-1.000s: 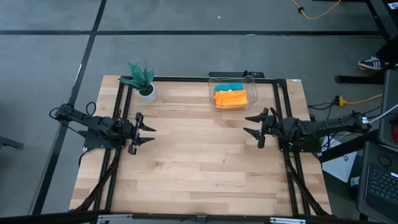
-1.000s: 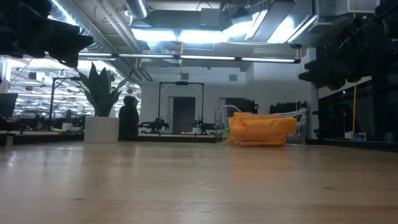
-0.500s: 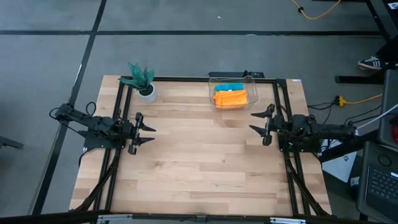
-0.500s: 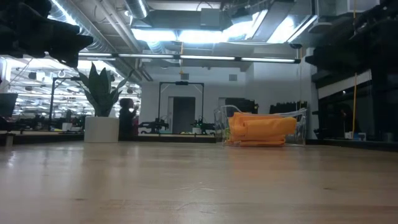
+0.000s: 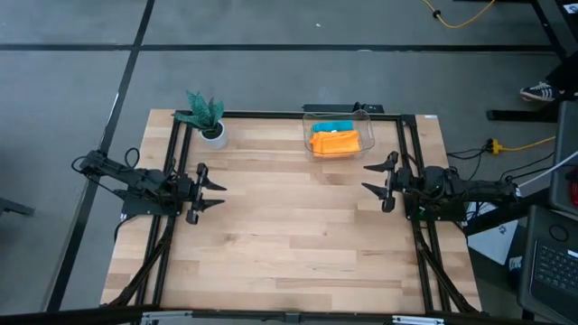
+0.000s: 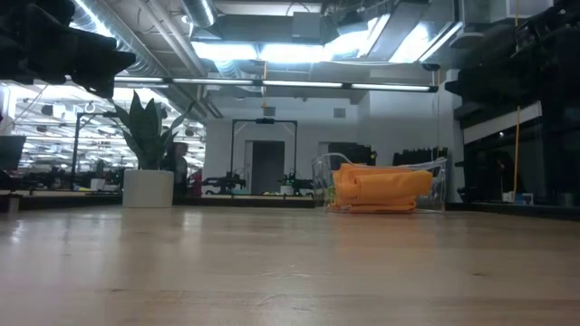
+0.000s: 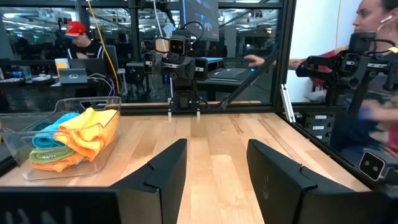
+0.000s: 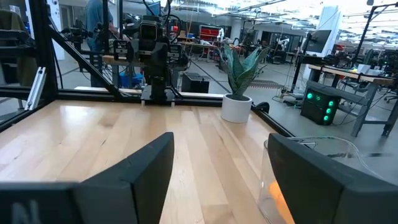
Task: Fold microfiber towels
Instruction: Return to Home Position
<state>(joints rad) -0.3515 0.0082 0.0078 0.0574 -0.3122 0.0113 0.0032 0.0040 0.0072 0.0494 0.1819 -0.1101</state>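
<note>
The microfiber towels lie folded in a stack inside a clear plastic bin at the table's far edge, right of centre. An orange towel lies nearest, with a teal one behind it. The left wrist view shows the orange towel over the teal towel. The low view shows the orange stack. My left gripper stands open at the table's left side, pointing level toward the middle. My right gripper stands open at the right side, facing it. Both hold nothing.
A small green plant in a white pot stands at the far left corner. A black frame runs along the table's far edge and both sides. Bare wood lies between the two grippers. A person shows beyond the table's right side.
My right gripper has rolled a little and drawn slightly back toward the table's right edge, then held still. Its fingers have stayed open.
</note>
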